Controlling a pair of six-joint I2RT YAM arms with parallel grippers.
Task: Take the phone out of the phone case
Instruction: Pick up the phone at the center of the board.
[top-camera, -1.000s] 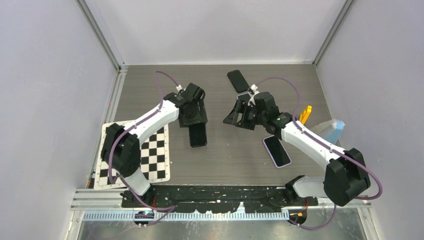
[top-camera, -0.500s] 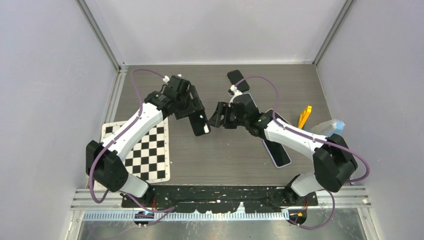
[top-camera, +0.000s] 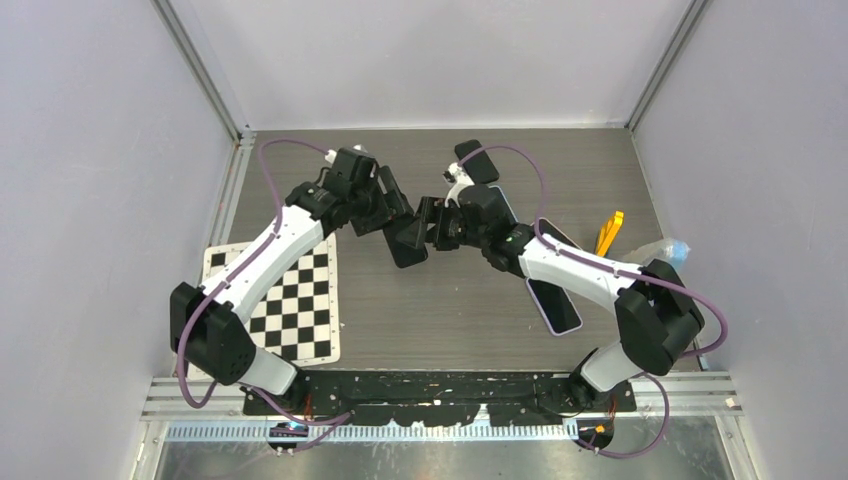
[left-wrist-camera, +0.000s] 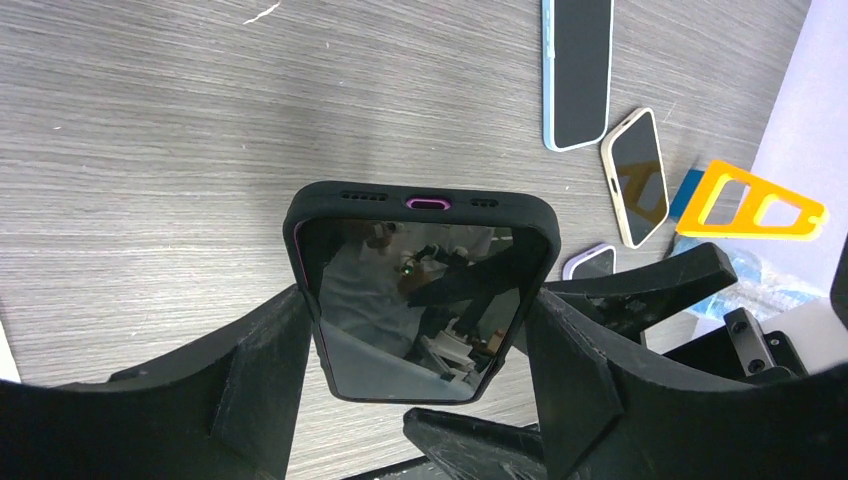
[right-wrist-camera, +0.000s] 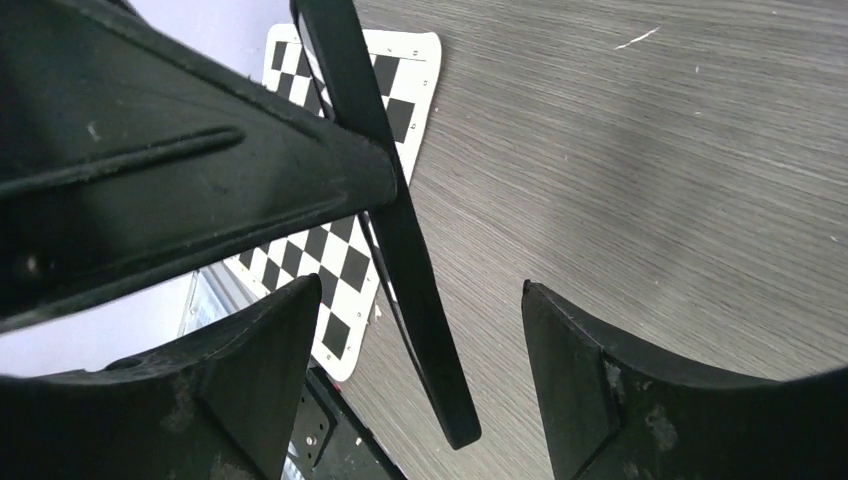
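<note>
- While the left claw (left-wrist-camera: 420, 375) holds the phone (left-wrist-camera: 425, 270) by its two long sides, the phone hangs up off the table (left-wrist-camera: 150, 150), in its black case (left-wrist-camera: 390, 192).
- The phone's long way runs out from the left claw and goes through the gap of the right claw (right-wrist-camera: 418, 305).
- The right claw is wide, one finger on each side of the phone's thin edge, not touching it.
- I think the right claw only has to close to pinch the free end.

Grey wood-grain table (top-camera: 450, 330), enclosed by plain pale walls (top-camera: 430, 60) on three sides, with aluminium posts (top-camera: 200, 70) at the rear corners. A checkerboard sheet (top-camera: 310, 310) lies flat near the left edge. Lighting is even.
</note>
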